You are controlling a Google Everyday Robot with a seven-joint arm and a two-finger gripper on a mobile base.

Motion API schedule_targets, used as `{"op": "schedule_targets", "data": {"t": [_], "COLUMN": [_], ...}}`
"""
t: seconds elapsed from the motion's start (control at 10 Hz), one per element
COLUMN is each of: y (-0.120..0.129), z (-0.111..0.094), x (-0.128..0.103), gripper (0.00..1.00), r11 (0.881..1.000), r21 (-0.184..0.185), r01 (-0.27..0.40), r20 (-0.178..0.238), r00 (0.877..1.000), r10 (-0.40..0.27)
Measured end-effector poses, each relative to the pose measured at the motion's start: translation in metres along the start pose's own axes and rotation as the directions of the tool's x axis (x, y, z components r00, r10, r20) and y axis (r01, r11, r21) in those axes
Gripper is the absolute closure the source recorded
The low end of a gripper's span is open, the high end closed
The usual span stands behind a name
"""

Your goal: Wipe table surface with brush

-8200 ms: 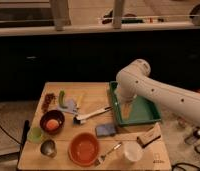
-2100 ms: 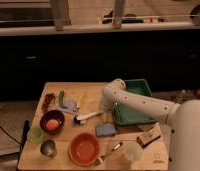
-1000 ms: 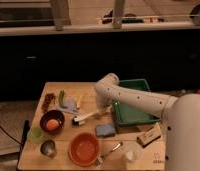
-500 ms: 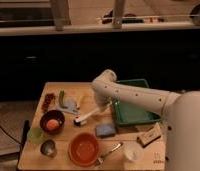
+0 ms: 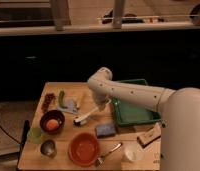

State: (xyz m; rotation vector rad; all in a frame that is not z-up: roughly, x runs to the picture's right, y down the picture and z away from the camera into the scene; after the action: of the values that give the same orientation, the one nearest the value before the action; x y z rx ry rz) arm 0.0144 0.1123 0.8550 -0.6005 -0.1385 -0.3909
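The table surface [image 5: 127, 132] is a light tan wooden top filling the lower middle of the view. The brush [image 5: 87, 116] is held up over it near the centre, its dark head [image 5: 78, 121] pointing lower left and its white handle running up to the right. My gripper [image 5: 101, 106] hangs from the white arm [image 5: 124, 91], which reaches in from the lower right. It is down at the upper end of the brush handle, just left of the green tray. It is closed on the handle.
A green tray [image 5: 134, 105] sits right of the gripper. A blue-grey sponge [image 5: 106, 129], an orange bowl [image 5: 84, 148], a metal utensil [image 5: 109, 152] and a white cup [image 5: 130, 153] lie in front. A dark bowl [image 5: 52, 121], a green cup [image 5: 35, 134] and a metal cup [image 5: 48, 147] stand at the left.
The arm has swung left from over the green tray, and the gripper has come down to the end of the brush handle. The brush has turned, its handle end now farther up the view.
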Motion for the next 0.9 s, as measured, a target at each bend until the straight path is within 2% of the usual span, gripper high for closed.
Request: {"op": "schedule_targets", "data": {"t": [0.2,0.4,0.5,0.9], "y": [0.004,0.010,0.008,-0.008], "z": [0.000,-0.002,-0.008,-0.018], "x": [0.008,0.026,0.037,0.048], "gripper": [1.00,1.00,1.00,1.00], "r11": [1.000,0.996,0.992,0.989], "r21": [-0.010,-0.013,-0.002,0.028], "r01": [-0.029,-0.085,-0.123,-0.146], "r20": [-0.014,-0.043,-0.068,-0.100], "r00": [0.999,0.996,0.990,0.984], "r10": [0.029,0.085,0.122,0.148]}}
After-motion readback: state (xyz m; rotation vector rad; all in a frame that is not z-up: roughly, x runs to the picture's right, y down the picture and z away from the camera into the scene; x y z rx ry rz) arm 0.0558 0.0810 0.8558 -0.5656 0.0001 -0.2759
